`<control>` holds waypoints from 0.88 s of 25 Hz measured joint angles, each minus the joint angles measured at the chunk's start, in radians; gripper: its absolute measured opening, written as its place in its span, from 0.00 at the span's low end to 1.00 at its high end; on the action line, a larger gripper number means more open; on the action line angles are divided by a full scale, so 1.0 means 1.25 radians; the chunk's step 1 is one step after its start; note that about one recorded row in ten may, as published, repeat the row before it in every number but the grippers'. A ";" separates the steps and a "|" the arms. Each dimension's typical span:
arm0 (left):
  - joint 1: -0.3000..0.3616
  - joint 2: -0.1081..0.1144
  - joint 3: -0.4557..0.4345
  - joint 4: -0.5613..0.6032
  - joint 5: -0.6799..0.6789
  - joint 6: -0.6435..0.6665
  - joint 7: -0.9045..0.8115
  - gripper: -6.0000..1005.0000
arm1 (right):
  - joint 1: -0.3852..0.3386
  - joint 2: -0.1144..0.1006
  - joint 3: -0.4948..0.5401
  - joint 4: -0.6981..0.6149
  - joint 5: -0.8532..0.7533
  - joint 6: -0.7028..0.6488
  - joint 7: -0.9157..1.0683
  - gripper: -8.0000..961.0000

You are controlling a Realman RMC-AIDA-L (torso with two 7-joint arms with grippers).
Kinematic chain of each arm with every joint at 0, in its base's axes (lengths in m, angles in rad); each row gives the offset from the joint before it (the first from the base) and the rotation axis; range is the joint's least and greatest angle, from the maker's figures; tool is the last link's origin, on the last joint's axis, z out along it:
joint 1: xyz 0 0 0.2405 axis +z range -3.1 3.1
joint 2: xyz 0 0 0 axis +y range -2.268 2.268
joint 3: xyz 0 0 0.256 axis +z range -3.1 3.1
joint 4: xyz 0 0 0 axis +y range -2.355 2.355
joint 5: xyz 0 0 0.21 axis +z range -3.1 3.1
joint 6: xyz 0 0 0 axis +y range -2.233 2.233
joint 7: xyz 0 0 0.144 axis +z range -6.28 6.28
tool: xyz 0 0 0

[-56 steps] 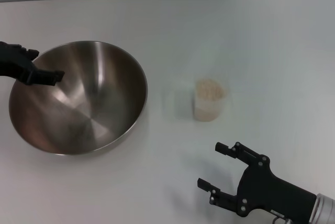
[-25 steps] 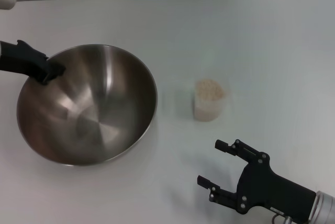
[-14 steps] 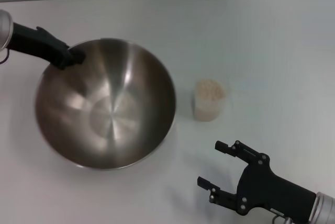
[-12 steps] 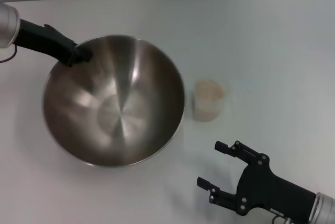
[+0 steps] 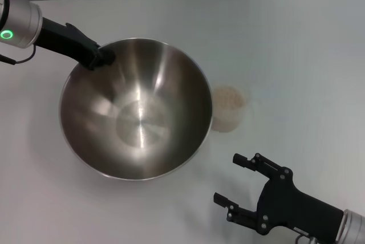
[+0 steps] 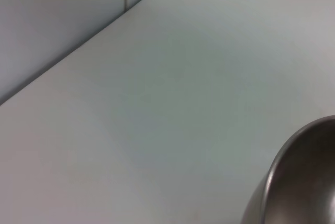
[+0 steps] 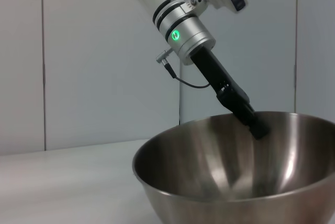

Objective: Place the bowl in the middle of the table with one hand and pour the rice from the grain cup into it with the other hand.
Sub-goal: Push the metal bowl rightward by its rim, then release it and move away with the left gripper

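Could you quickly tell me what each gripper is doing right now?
Left gripper: shut on the rim of the large round stainless-steel bowl.
Right gripper: open, holding nothing, near the table's front edge.

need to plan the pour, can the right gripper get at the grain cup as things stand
Probably yes. The right gripper is open, nearer the camera than the grain cup, with bare table between them. The bowl, held at its rim by the left gripper, crowds the cup's left side only.
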 joint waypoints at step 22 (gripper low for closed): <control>0.052 -0.022 0.006 0.160 -0.012 0.057 0.015 0.27 | 0.009 -0.002 0.004 -0.004 0.003 -0.001 -0.002 0.82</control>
